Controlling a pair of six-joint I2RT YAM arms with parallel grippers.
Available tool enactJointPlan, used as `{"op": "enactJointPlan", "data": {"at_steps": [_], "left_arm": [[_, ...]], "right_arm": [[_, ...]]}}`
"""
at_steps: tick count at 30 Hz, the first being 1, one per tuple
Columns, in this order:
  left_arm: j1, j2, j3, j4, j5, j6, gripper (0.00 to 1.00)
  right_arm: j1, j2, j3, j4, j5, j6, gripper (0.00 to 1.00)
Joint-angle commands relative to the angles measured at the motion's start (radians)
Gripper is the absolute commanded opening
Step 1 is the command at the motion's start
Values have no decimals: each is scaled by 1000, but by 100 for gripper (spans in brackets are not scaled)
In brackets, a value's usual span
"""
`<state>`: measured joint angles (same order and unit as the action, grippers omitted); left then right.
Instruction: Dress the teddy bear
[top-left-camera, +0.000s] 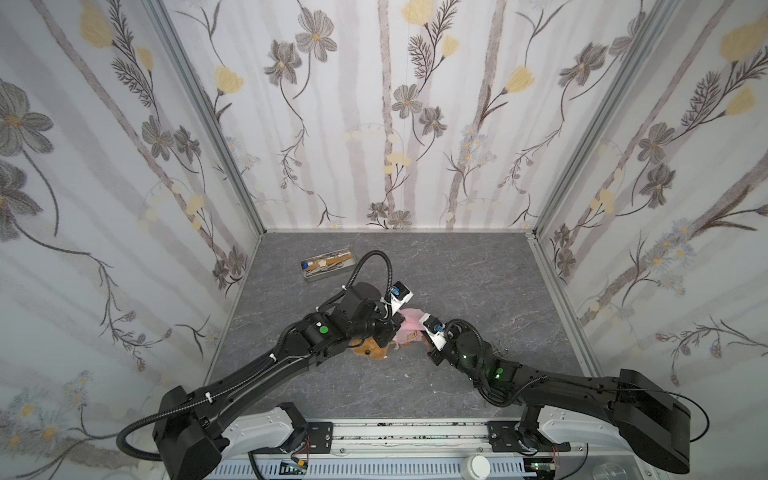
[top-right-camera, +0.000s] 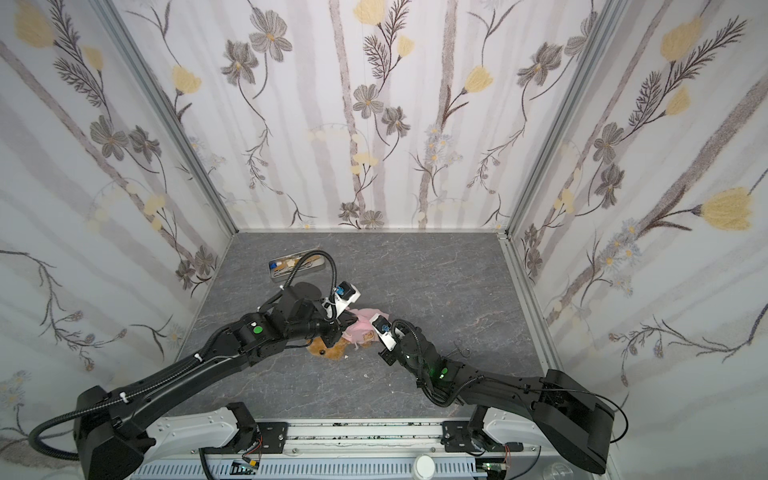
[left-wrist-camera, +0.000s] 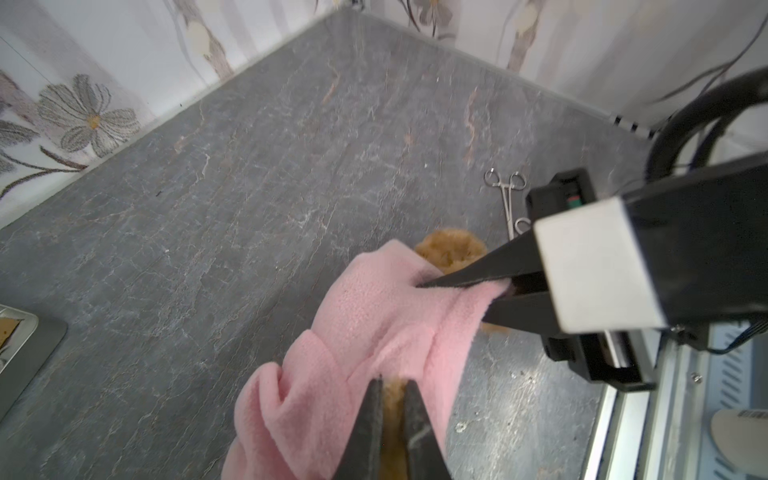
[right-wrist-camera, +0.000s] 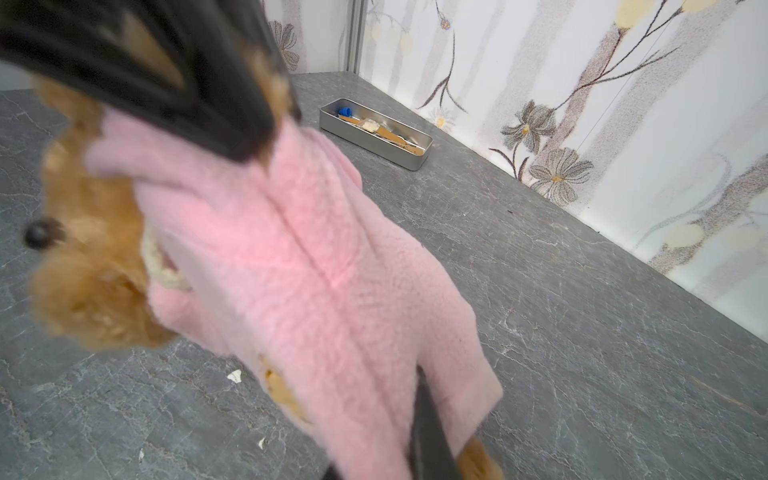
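Grey stone-look worktop, floral walls around. Near its middle is the teddy bear, half inside a pink fleece top. It looks light, soft and floppy, best pinched by a limb, I'd say. The left gripper is clamped on its fur at the top's opening; the right gripper pinches the fleece edge.
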<state>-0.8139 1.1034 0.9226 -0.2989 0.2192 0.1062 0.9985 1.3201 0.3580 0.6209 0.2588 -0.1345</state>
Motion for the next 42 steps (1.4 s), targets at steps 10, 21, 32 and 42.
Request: {"op": "enactJointPlan", "data": {"at_steps": [10,21,32,42], "left_arm": [[100,-198,-139,547,236,-449,0],[78,-168,-128,260,52,-196,25],[44,-73,-47,101,-18,7,56],[-61,34,-43,44,-33,79,57]], "right_arm": [[6,56,-36,134,36,180,0],[-6,84,26,11,-83,50,0],[-3,58,59,-51,-138,34,0],[0,60,67,-47,-127,37,0]]}}
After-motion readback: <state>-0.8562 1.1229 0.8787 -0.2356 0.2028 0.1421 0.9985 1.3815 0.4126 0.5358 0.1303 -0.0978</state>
